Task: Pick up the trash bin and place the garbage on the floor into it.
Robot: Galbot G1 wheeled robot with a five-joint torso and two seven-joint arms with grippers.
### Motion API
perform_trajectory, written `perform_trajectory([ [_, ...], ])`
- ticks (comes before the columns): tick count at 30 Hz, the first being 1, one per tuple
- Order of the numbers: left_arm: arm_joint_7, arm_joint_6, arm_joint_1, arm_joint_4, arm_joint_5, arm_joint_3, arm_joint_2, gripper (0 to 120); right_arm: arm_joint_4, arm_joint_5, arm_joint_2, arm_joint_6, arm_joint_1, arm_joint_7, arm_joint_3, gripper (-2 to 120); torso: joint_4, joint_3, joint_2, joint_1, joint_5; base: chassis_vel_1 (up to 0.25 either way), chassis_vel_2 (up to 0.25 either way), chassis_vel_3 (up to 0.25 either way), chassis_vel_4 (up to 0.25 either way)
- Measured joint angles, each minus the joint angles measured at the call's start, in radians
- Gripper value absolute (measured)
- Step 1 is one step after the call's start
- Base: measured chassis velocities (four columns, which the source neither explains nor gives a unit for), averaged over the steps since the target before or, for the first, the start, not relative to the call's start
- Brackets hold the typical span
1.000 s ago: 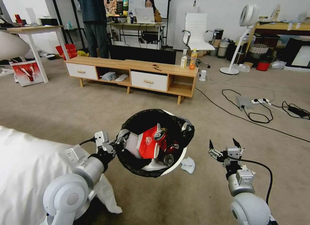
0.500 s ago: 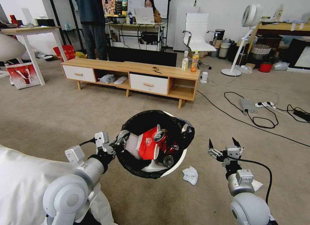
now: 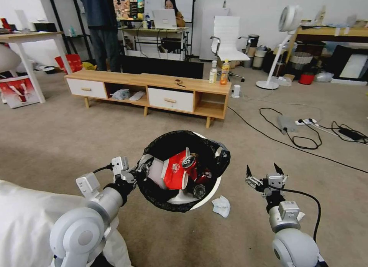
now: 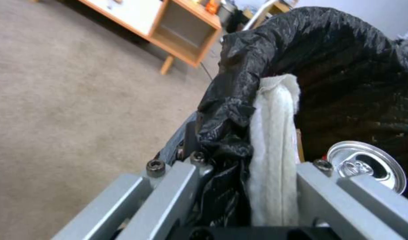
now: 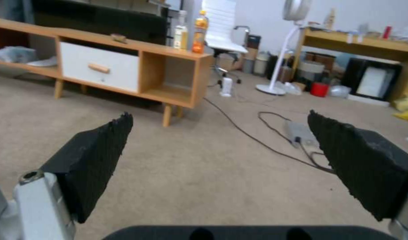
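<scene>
The trash bin (image 3: pixel 213 187), white with a black bag over its rim, hangs above the floor (image 3: pixel 76 136) in front of me. My left gripper (image 3: pixel 145 167) is shut on its near-left rim. In the left wrist view the left gripper (image 4: pixel 252 166) pinches the black bag (image 4: pixel 230 100) and a white tissue (image 4: pixel 275 143). Garbage lies inside: a red-white wrapper (image 3: pixel 174 175) and a can (image 3: pixel 190 160). A crumpled tissue (image 3: pixel 221 205) lies on the carpet beside the bin. My right gripper (image 3: pixel 262 171) hovers open to the right, with nothing between its fingers (image 5: pixel 93 160).
A low wooden cabinet (image 3: pixel 153 81) with two upright bottles (image 3: pixel 218 71) stands ahead. Black cables (image 3: pixel 299 138) and a power strip (image 3: pixel 304 122) cross the carpet at the right. A white fan (image 3: pixel 280 48) and an office chair (image 3: pixel 226 40) stand farther back. Another white scrap (image 3: pixel 301 216) lies by my right wrist.
The whole picture has shifted leftward, so the camera moved. The bin stays held by my left gripper, and the right gripper stays open in the same pose.
</scene>
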Motion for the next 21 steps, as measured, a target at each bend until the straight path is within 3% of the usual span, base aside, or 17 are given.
perform_trajectory([
  [21,-0.002,0.001,-0.003,0.006,-0.002,0.002,-0.004,7,-0.002,-0.001,0.011,0.005,0.0,0.003,-0.001,100,-0.0001,0.0,0.0,0.0,0.0,-0.093,-0.095,-0.093,-0.09],
])
